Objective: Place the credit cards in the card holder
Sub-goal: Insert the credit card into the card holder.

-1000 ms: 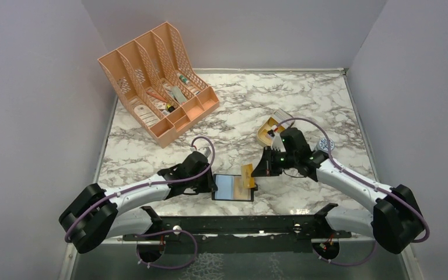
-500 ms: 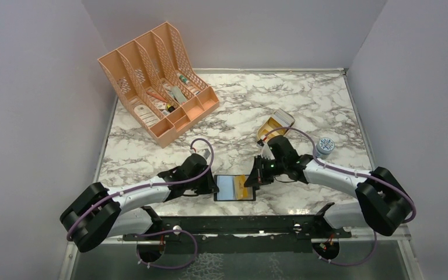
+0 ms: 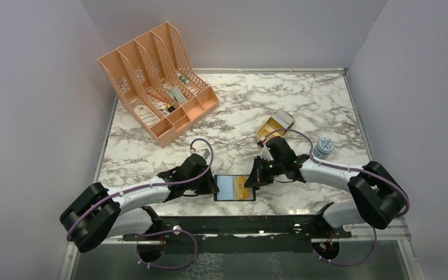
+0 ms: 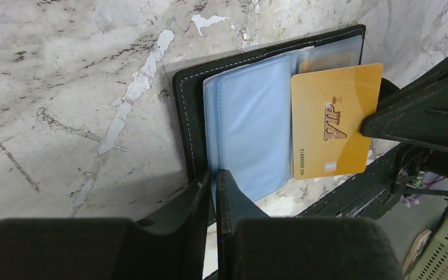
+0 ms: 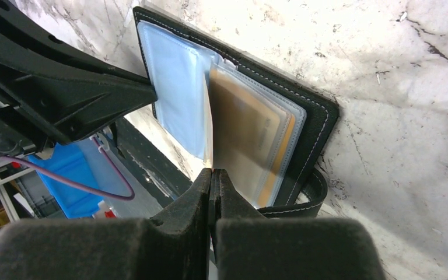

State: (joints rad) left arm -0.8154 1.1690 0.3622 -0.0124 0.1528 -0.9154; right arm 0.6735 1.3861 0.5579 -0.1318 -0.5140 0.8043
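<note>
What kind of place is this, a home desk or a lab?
Probably a robot test cell: plain grey walls box in a marble-pattern table, with two robot arms mounted at its near edge.

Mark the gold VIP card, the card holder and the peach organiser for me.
gold VIP card (image 4: 335, 119): left wrist view, middle of its face.
card holder (image 4: 189, 122): left wrist view, black stitched left edge.
peach organiser (image 3: 125, 93): top external view, left side wall.
</note>
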